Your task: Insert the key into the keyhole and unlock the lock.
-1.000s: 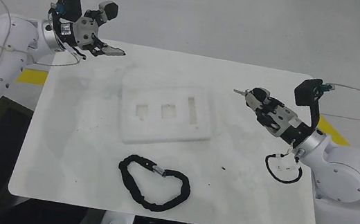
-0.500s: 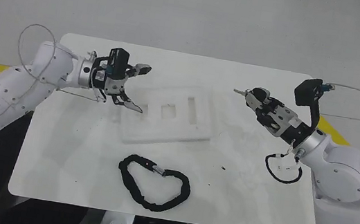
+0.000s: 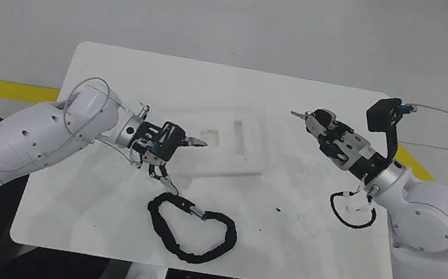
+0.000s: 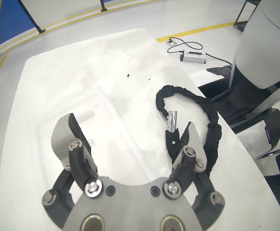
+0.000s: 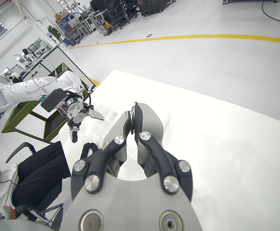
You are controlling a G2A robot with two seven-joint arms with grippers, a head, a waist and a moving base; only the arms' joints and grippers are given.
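**LEFT ARM BROUGHT IN OVER THE LOCK; KEY HELD WAITING**

The chain lock [image 3: 191, 229] is found lying in a closed loop on the table [image 3: 322, 241], near its front edge, and is unmoved over the last second. Its silver lock cylinder [image 4: 172, 122] is seen on the side of the loop nearest the foam tray [image 3: 235, 154]. The keyhole itself cannot be made out.

Change noted: the left gripper [image 3: 182, 162] has been carried from beyond the table's far left corner, across the foam tray, to the tray's near edge, just short of the loop. This is judged to be an approach to seize and steady the lock; nothing is gripped yet. Its jaws are spread wide. In the left wrist view the cylinder is seen just beside one fingertip, on its inner side, while the loop runs on past the fingertip to the outside of that finger. Contact cannot be confirmed.

The key [image 3: 299, 114] is held pinched in the closed jaws of the right gripper [image 5: 131, 119], which has been kept in place over the table's right side, well apart from the lock. Insertion is not yet begun.
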